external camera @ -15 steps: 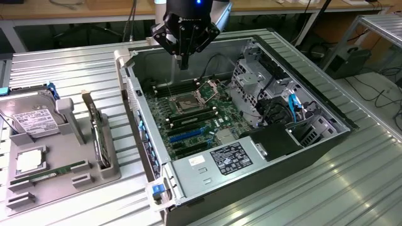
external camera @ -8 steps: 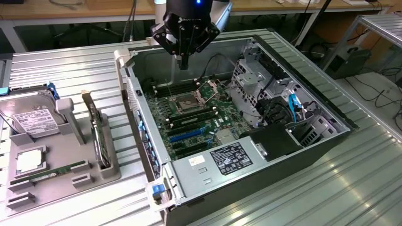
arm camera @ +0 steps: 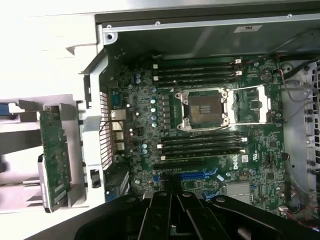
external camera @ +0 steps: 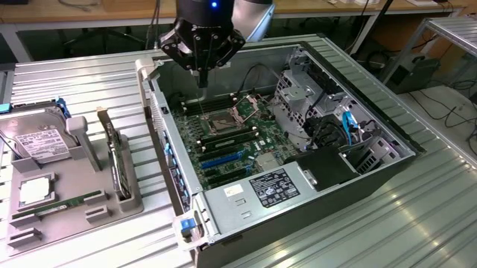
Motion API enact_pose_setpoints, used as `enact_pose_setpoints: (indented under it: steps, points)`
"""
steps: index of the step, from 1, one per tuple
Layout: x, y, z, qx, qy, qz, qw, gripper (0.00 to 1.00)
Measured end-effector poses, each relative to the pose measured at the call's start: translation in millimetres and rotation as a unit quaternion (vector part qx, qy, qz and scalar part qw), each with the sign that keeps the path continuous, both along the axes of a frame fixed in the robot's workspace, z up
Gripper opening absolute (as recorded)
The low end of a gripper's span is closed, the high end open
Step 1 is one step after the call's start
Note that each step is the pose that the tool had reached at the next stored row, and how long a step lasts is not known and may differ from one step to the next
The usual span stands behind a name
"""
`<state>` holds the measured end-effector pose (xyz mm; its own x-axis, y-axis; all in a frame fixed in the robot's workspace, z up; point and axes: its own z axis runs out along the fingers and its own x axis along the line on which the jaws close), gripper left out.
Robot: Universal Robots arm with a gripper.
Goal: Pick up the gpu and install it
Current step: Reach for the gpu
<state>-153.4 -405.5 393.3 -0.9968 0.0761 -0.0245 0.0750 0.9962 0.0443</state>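
Above the open computer case (external camera: 372,178), over the rear of the green, component-studded motherboard (external camera: 231,142) with its square metal-framed socket (external camera: 223,123), the black gripper (external camera: 201,82) hangs point-down, slim fingers pressed together into one narrow tip with nothing between them. The gpu (external camera: 115,162) (arm camera: 54,155) is outside the case, stood on edge in a slot of the moulded grey tray (external camera: 133,202) at the exterior view's left: a thin flat green board, a pale metal bracket strip rising at one end, well apart from the gripper. Tray and case rest on a ribbed, shiny metal table (external camera: 89,84)
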Motion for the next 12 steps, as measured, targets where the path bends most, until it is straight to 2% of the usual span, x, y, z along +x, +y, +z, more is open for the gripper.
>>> enact_pose_setpoints:
  steps: [4,12]
  points:
    - [-26.8,-4.5,-0.1,0.0,0.0,0.0,1.0,0.11]
    - [-61.0,-10.1,-1.5,-0.0021,0.0,0.0,1.0,0.11]
